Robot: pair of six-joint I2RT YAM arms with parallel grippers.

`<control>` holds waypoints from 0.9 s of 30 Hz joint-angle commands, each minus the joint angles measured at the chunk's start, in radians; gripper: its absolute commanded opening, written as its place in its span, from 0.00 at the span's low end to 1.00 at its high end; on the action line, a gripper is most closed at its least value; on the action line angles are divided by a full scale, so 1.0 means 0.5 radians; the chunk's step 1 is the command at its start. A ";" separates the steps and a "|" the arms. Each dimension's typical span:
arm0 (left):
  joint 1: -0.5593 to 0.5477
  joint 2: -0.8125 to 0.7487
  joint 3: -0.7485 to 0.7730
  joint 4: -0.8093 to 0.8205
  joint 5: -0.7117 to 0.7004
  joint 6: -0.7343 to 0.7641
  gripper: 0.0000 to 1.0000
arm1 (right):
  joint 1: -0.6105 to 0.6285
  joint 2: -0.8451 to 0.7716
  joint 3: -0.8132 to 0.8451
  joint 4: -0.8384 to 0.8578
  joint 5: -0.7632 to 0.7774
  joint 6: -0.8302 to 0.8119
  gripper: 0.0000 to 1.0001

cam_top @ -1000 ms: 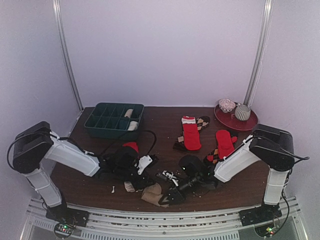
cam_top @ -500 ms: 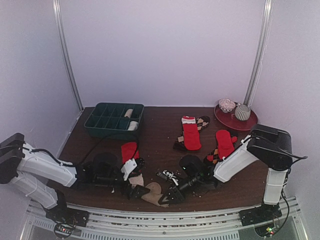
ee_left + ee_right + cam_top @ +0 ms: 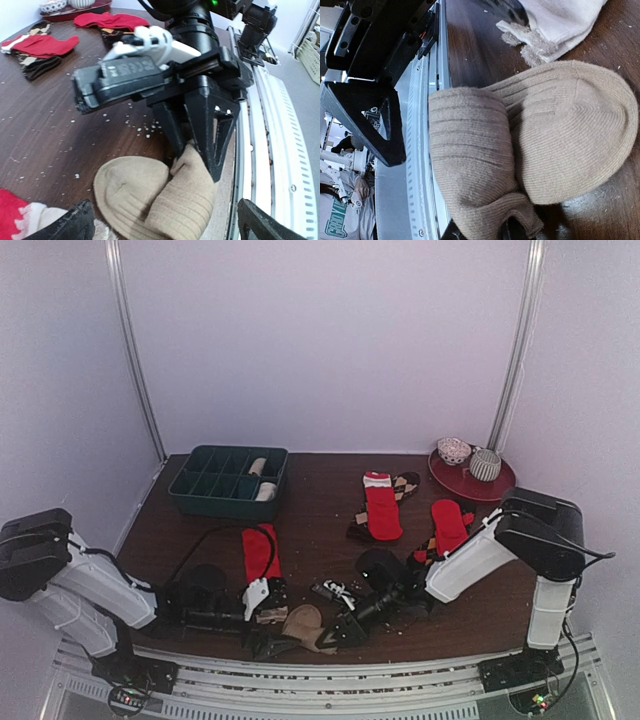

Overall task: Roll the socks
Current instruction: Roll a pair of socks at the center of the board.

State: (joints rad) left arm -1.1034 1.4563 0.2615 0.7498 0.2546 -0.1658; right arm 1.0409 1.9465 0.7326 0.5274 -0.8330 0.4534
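Note:
A plain tan sock (image 3: 305,624), partly rolled into a bulge, lies at the table's near edge. My right gripper (image 3: 337,632) is shut on its ribbed cuff (image 3: 517,215), with its tip (image 3: 520,235) at the bottom of the right wrist view. In the left wrist view the tan sock (image 3: 150,200) lies between the wide-open fingers of my left gripper (image 3: 162,220), which touch nothing. My left gripper (image 3: 272,632) sits just left of the sock. A red sock (image 3: 258,550) with a white end lies flat behind it. More red socks (image 3: 382,510) (image 3: 448,526) lie over brown diamond-patterned ones (image 3: 406,483).
A dark green compartment tray (image 3: 205,483) at the back left holds rolled socks (image 3: 262,478). A red plate (image 3: 500,485) at the back right carries a patterned bowl and a striped cup. The metal rail (image 3: 330,670) runs along the table's near edge. White crumbs dot the wood.
My left gripper has opened wide and dropped toward the near edge, up to the tan sock. The red sock behind it lies stretched on the table. The right gripper has kept its hold.

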 commanded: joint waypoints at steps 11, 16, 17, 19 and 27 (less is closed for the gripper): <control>0.001 0.434 0.135 0.349 0.294 -0.023 0.74 | 0.007 0.286 -0.171 -0.873 0.490 -0.012 0.06; 0.003 0.465 0.146 0.372 0.318 -0.036 0.63 | 0.006 0.293 -0.171 -0.874 0.491 -0.020 0.06; 0.004 0.470 0.150 0.377 0.326 -0.038 0.63 | 0.006 0.297 -0.168 -0.875 0.491 -0.023 0.06; 0.003 0.483 0.152 0.405 0.343 -0.044 0.59 | 0.005 0.301 -0.168 -0.871 0.491 -0.022 0.06; 0.003 0.648 0.208 0.425 0.398 -0.073 0.17 | 0.003 0.301 -0.172 -0.871 0.503 -0.024 0.06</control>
State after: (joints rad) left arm -1.0992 1.7332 0.3340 0.9176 0.4232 -0.1917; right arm 1.0386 1.9465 0.7353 0.5182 -0.8333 0.4484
